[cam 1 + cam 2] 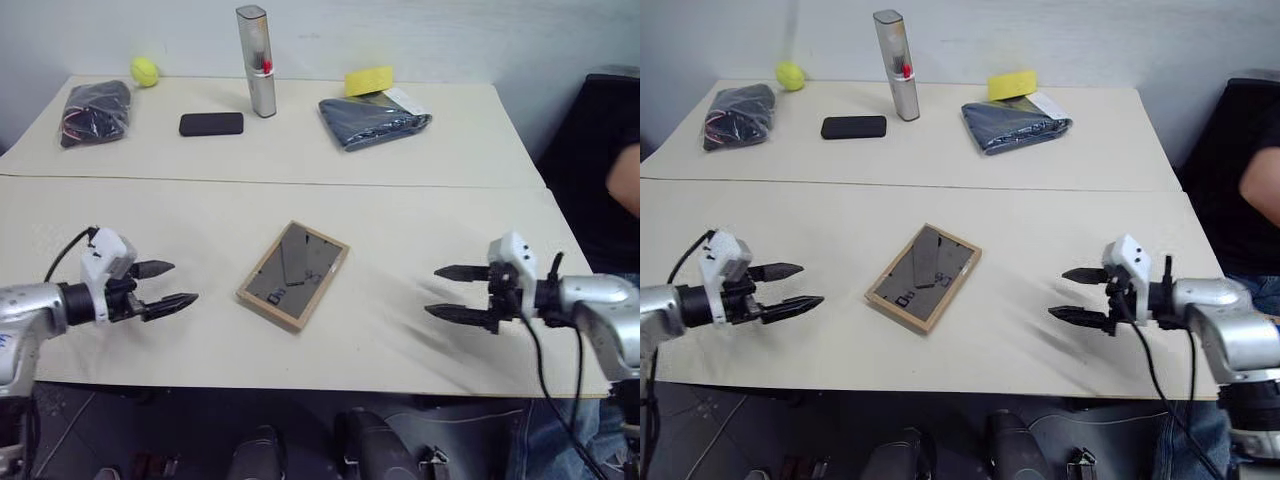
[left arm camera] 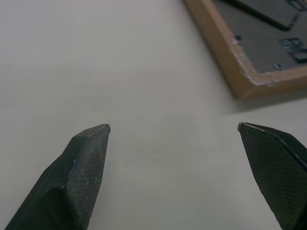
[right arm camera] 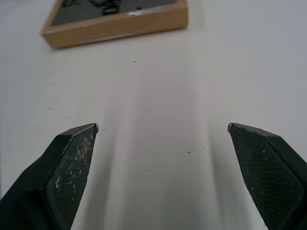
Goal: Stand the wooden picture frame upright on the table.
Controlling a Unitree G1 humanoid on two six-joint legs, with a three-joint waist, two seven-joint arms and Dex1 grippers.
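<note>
- wooden picture frame [image 1: 292, 276] flat, back panel up, mid front surface [image 1: 400, 230], between the two claws, touching neither
- left claw [image 1: 166, 285] and right claw [image 1: 455, 292] both spread wide, empty, pointing inward at frame
- likely light and rigid; glass front probably fragile, so no dropping
- best taken by opposite long wood edges; fold-out stand on dark back
- light wood rim, square corners, smooth matte cream top

My two head eyes look forward and down over the whole counter [image 1: 420, 220], sharing nearly the same scene. Each wrist camera sits low and close, looking along its jaws toward the wooden picture frame [image 1: 293, 275], catching part of it.
</note>
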